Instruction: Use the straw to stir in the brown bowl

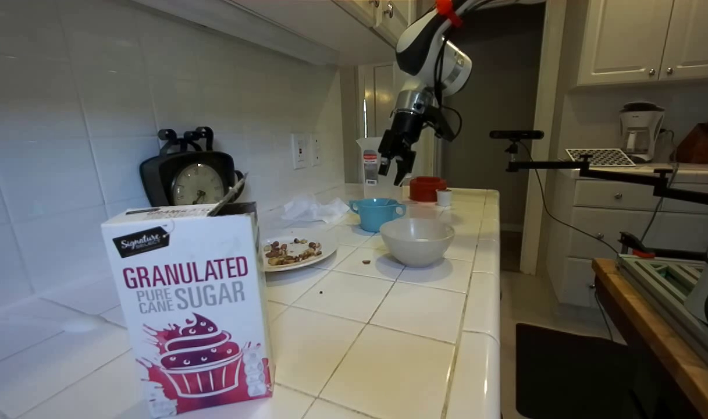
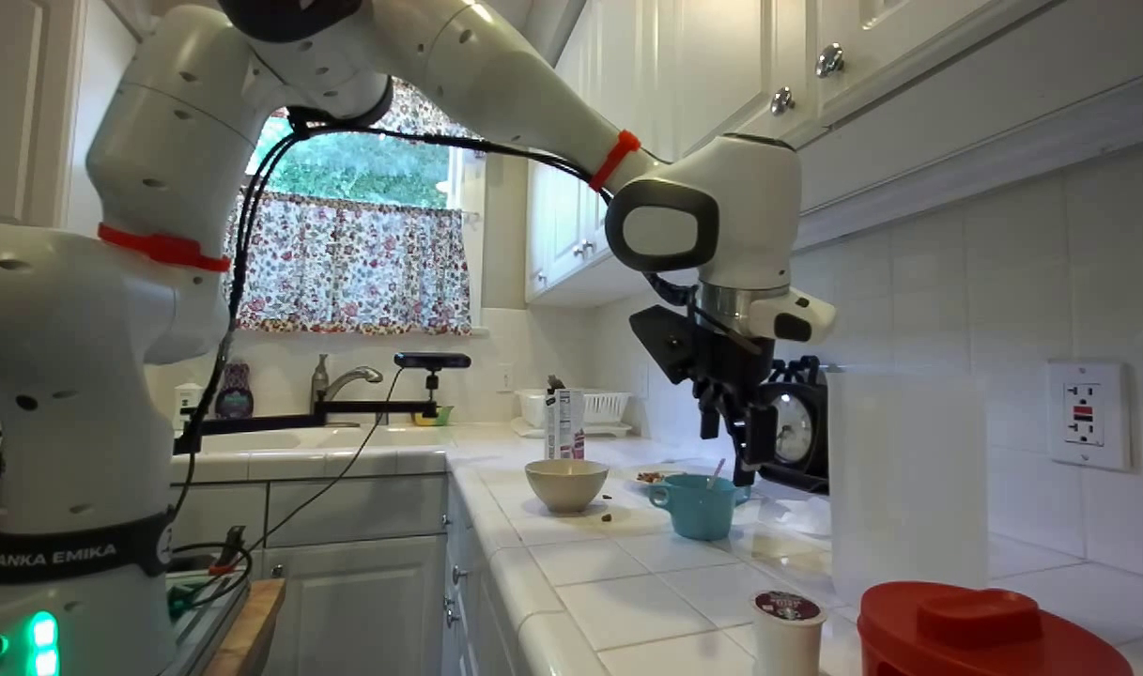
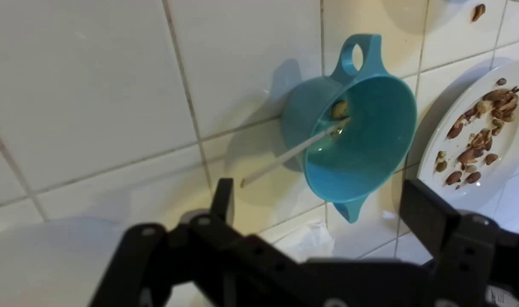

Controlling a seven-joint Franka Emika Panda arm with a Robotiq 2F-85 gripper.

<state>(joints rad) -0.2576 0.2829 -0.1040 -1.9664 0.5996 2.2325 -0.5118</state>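
Note:
A thin pale straw (image 3: 285, 160) leans in the light blue cup (image 3: 361, 136), one end among some bits inside and the other jutting past the rim. Its upper part also shows above the blue cup (image 2: 702, 507) in an exterior view (image 2: 718, 471). My gripper (image 3: 319, 202) is open in the wrist view, its fingers wide apart with nothing between them. In both exterior views the gripper (image 1: 393, 169) hangs above the counter near the cup, pointing down. The straw's free end lies near the left finger (image 3: 223, 198) in the wrist view, not gripped. The brown bowl is the pale one near the blue cup in both exterior views.
A larger pale bowl (image 1: 417, 247) stands near the counter's front edge. A white plate (image 3: 438, 170) with nuts, crumpled paper (image 1: 316, 209), a sugar box (image 1: 191, 308), a clock (image 1: 198, 185), a tall translucent container (image 2: 909, 488), a red lid (image 2: 980, 620) and a small white pod (image 2: 787, 634) surround it.

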